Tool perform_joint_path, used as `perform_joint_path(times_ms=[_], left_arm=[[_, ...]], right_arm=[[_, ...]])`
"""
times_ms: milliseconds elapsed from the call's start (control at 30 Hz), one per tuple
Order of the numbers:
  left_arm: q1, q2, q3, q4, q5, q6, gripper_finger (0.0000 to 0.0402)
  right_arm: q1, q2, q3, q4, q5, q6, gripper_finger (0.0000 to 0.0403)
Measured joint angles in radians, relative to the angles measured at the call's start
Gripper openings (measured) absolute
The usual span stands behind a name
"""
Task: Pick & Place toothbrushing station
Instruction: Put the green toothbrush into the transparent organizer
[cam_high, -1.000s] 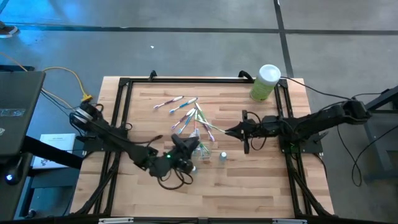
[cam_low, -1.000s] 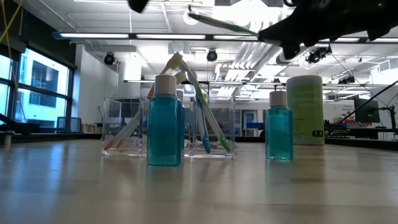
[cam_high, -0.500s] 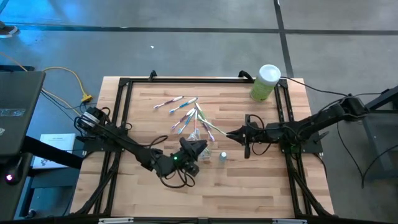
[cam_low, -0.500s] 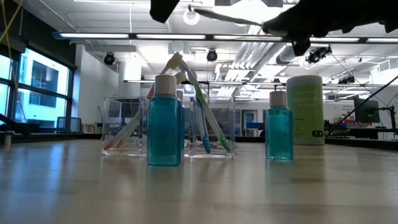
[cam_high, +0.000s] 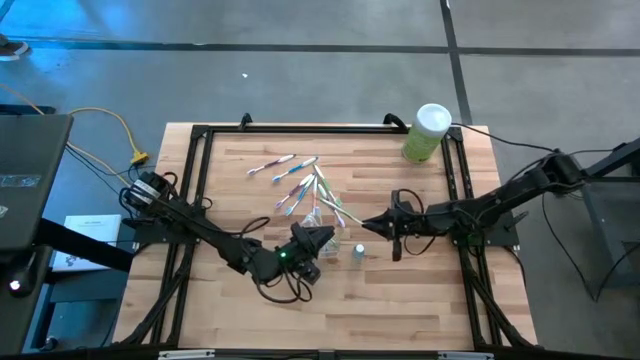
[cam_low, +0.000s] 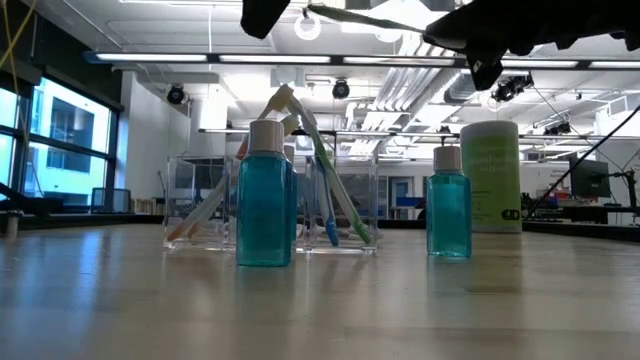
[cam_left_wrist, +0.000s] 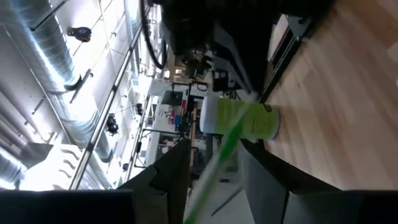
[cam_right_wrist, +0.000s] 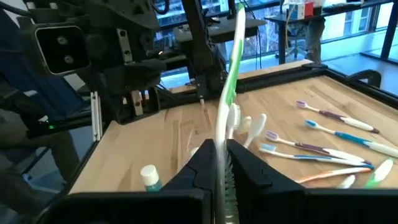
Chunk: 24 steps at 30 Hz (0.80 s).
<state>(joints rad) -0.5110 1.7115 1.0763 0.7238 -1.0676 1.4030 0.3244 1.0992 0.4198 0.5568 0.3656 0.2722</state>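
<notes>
A green toothbrush (cam_low: 370, 22) hangs in the air above the clear holder (cam_low: 340, 200), with my right gripper (cam_high: 365, 225) shut on one end of it. Its free end is in front of the open fingers of my left gripper (cam_high: 318, 238). In the left wrist view the brush (cam_left_wrist: 233, 134) shows a gap on both sides. The holder stands on the table with a few toothbrushes (cam_high: 325, 195) leaning in it. Several more (cam_high: 278, 166) lie flat on the wood. Two small teal bottles with white caps (cam_low: 265, 195) (cam_low: 448, 200) stand nearby. My right gripper pinches the green toothbrush near one end (cam_right_wrist: 224, 146) between its two fingers. The fingers come in about level from the table's right, and the brush runs on forward along them. It is lifted clear, nearly level, above the holder and bottles.
A tall green canister with a white lid (cam_high: 428, 132) stands at the table's far right corner. A black frame (cam_high: 200, 135) borders the wooden top. Loose toothbrushes (cam_right_wrist: 336, 134) lie beyond the holder, toward the far edge. Bare wood shows along the near edge.
My left gripper has moved toward the table's right and rolled, so its fingers now stand short of the green toothbrush's free end. My right gripper has shifted a little toward the near edge, rolling slightly. It still carries the brush level above the holder.
</notes>
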Motion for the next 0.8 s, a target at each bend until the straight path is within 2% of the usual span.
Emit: perform_joint_path(times_ms=[533,800], left_arm=[[-0.001,0.0,0.0,0.025,0.005,-0.149,0.0129],[0.006,0.0,0.0,0.007,-0.02,-0.065,0.0129]], right_arm=[[0.03,0.026,0.031,0.006,0.0,-0.034,0.0013],[0.03,0.026,0.031,0.004,0.003,-0.03,0.0013]])
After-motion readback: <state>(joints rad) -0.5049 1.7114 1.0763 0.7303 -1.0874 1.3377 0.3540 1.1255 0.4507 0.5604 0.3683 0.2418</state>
